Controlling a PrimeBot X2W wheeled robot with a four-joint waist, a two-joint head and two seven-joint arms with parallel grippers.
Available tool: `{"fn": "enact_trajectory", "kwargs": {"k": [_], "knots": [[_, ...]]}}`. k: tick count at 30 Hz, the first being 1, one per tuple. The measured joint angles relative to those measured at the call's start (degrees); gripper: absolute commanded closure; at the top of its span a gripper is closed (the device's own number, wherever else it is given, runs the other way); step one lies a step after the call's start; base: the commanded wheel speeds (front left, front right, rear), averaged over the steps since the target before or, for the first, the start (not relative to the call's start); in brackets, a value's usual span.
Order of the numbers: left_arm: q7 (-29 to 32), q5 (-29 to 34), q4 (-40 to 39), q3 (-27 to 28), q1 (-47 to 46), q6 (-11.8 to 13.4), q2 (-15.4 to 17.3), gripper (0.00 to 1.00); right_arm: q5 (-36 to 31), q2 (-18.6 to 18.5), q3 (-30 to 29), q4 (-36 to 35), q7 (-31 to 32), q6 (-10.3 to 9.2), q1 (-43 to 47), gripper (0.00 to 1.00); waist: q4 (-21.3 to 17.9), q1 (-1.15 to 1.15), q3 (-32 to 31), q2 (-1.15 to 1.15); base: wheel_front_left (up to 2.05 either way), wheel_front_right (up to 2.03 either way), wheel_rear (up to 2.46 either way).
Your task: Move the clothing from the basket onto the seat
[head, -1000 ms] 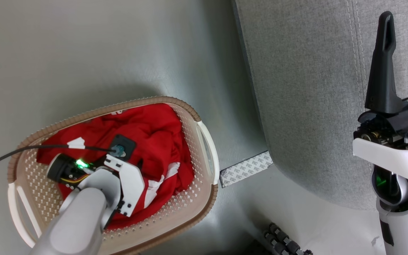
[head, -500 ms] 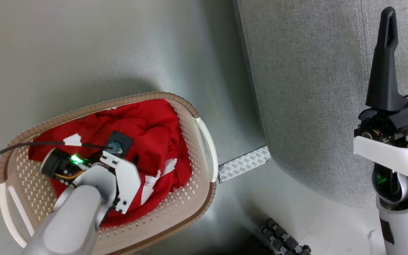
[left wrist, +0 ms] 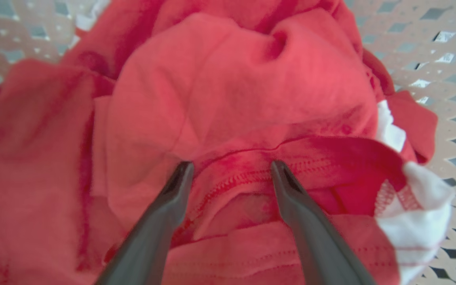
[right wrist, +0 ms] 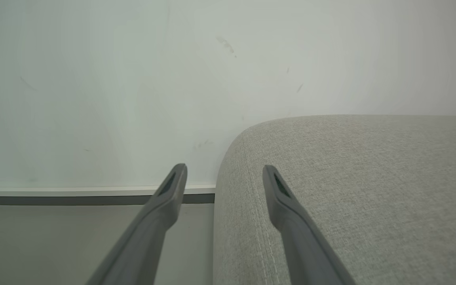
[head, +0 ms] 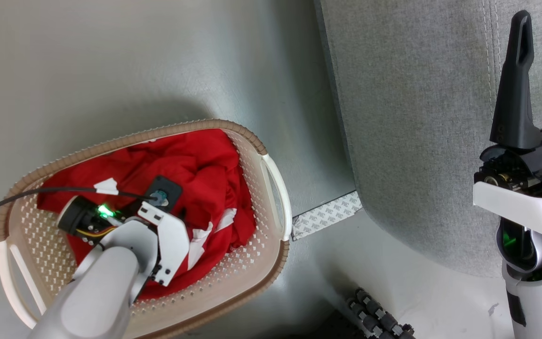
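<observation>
One red clothing (head: 195, 165) in one basket (head: 247, 263); one seat (head: 417, 117) beside.

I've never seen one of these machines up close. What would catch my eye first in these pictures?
The bright red clothing heaped in the cream basket, on the floor at the head view's lower left, stands out most. The left gripper reaches into it, its two dark fingers apart against the fabric. At the right stands the big grey seat, with the right gripper open near its edge.
</observation>
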Motion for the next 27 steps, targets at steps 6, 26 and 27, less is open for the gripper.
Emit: {"fn": "enact_trajectory", "kwargs": {"k": [6, 26, 27], "knots": [[-0.1, 0.1, 0.4, -0.9, -0.4, 0.1, 0.1, 0.0, 0.1, 0.0, -0.2, -0.2, 0.0, 0.0, 0.3, 0.0, 0.1, 0.0, 0.2, 0.0, 0.0, 0.0, 0.0], [-2.5, -0.5, 2.0, -2.9, -2.5, -0.5, -0.5, 1.0, 0.1, 0.0, -0.5, -0.3, 0.0, 0.0, 0.7, 0.0, 0.1, 0.0, 0.1, 0.0, 0.0, 0.0, 0.0], [-2.6, -0.8, 1.9, -2.9, -2.5, -0.6, -0.5, 1.0, 0.2, 0.0, -0.5, -0.3, 0.0, 0.0, 0.7, 0.0, 0.0, 0.0, 0.0, 0.0, 0.0, 0.0, 0.0]]}}
